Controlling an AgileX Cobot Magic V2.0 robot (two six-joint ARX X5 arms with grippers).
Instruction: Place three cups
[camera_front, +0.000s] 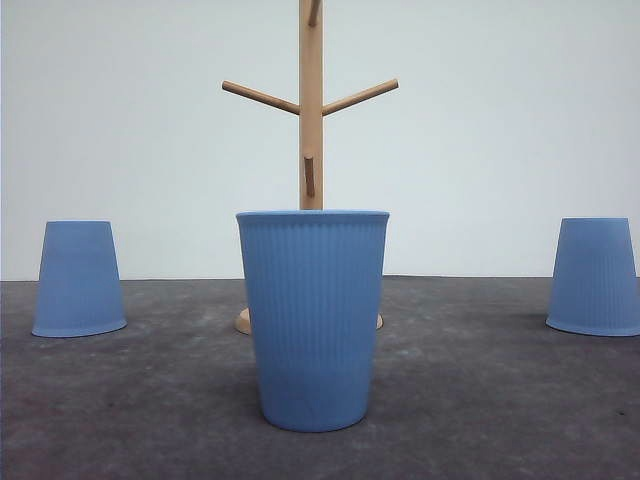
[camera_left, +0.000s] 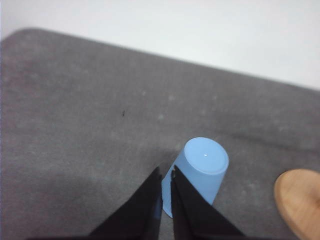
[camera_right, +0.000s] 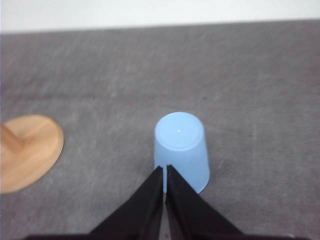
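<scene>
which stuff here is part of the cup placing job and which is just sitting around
Part of the job:
- upright middle cup
- upside-down left cup
- upside-down right cup
- wooden cup tree, probably where the cups go
- left gripper and right gripper, both shut

Just there:
- gray table mat
- white wall

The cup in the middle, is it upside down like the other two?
No, the middle cup stands right way up: its wide rim is on top and its narrow base sits on the table.
</scene>
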